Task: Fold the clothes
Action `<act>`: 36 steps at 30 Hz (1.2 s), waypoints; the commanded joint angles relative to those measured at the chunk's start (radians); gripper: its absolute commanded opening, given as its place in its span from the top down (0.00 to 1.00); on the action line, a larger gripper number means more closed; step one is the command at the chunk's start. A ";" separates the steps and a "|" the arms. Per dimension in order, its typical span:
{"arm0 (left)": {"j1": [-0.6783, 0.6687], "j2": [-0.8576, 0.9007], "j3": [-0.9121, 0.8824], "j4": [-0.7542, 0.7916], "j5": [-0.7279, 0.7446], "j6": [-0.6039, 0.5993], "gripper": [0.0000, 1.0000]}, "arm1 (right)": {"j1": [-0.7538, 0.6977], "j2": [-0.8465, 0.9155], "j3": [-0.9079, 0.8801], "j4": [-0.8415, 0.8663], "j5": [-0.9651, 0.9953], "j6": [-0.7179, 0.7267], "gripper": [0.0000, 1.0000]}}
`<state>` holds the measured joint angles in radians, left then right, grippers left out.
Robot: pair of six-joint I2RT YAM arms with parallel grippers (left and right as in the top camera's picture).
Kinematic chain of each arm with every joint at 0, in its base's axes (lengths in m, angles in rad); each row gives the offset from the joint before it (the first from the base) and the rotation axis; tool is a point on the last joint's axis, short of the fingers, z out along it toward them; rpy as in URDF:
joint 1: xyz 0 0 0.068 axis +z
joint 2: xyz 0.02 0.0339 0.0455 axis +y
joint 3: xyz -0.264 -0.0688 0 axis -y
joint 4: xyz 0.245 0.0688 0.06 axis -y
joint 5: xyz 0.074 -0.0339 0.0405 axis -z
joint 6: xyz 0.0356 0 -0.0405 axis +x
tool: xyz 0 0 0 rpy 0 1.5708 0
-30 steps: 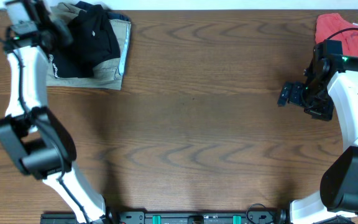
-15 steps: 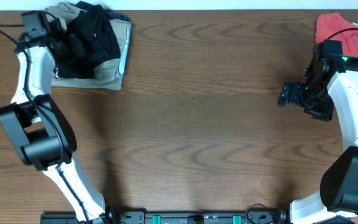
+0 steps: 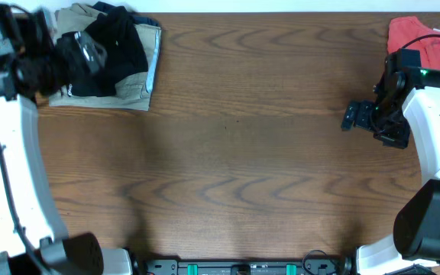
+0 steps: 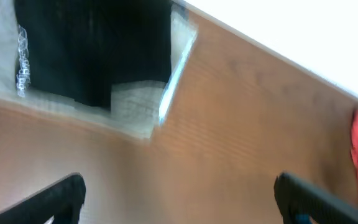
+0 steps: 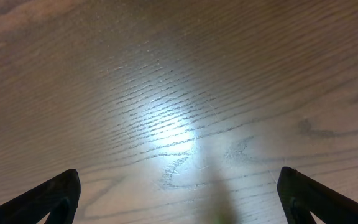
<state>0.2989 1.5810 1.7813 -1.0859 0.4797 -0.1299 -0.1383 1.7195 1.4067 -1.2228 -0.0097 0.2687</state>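
Task garment: plain black soft-fabric clothes [image 3: 117, 50], bunched into a loose, lumpy heap and not spread flat; no leg shape can be made out.
Marking: small white print [image 4: 22, 62] near 1 edge of the black fabric, too blurred to read.
Location: far-left corner of the brown wood-grain surface [image 3: 235, 153], lying on top of a khaki-beige folded garment [image 3: 140, 90].
Under layer: the khaki cloth shows past the black heap at its near side, its right side and its far-left corner, with a pale strip along the right edge.
Left fingers [image 3: 82, 52]: motion-blurred in the overhead view, over the left part of the black heap; whether they touch the fabric cannot be told. The left wrist view shows the 2 tips spread wide with only bare wood between them, gripping nothing, and both garments lying ahead.
Right fingers [image 3: 351, 116]: on the right half of the surface, well apart from the clothes, spread wide over bare wood with a bright glare patch, gripping nothing.
Other cloth: coral-red crumpled top [image 3: 426, 46] in the far-right corner, partly hidden by the right arm.
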 commanded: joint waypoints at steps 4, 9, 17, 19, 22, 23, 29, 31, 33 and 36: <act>-0.032 -0.159 -0.090 -0.191 0.011 0.089 0.02 | 0.001 -0.003 0.003 0.000 0.006 -0.012 0.01; -0.124 -0.384 -0.352 -0.138 0.011 0.106 0.02 | 0.001 -0.003 0.003 0.000 0.006 -0.012 0.01; -0.207 -0.591 -0.612 -0.320 0.006 0.099 0.02 | 0.001 -0.003 0.003 0.000 0.006 -0.012 0.01; -0.207 -0.603 -0.626 -0.377 0.006 0.100 0.02 | 0.001 -0.003 0.003 0.000 0.006 -0.012 0.01; -0.207 -0.604 -0.626 -0.404 0.006 0.099 0.02 | 0.001 -0.003 0.003 0.000 0.006 -0.012 0.01; -0.207 -0.603 -0.626 -0.401 0.006 0.099 0.02 | 0.001 -0.003 0.003 0.000 0.006 -0.012 0.01; -0.207 -0.602 -0.626 -0.402 0.006 0.099 0.02 | 0.001 -0.003 0.003 0.000 0.006 -0.012 0.01; -0.207 -0.602 -0.626 -0.402 0.006 0.100 0.02 | 0.002 -0.003 0.003 0.000 0.006 -0.012 0.01; -0.207 -0.602 -0.626 -0.390 0.003 0.100 0.02 | 0.002 -0.003 0.003 0.000 0.006 -0.012 0.01; -0.207 -0.623 -0.639 -0.288 0.026 0.099 0.02 | 0.002 -0.003 0.003 0.000 0.006 -0.012 0.01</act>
<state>0.0952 0.9764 1.1519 -1.4128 0.4919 -0.0475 -0.1383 1.7195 1.4067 -1.2224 -0.0097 0.2687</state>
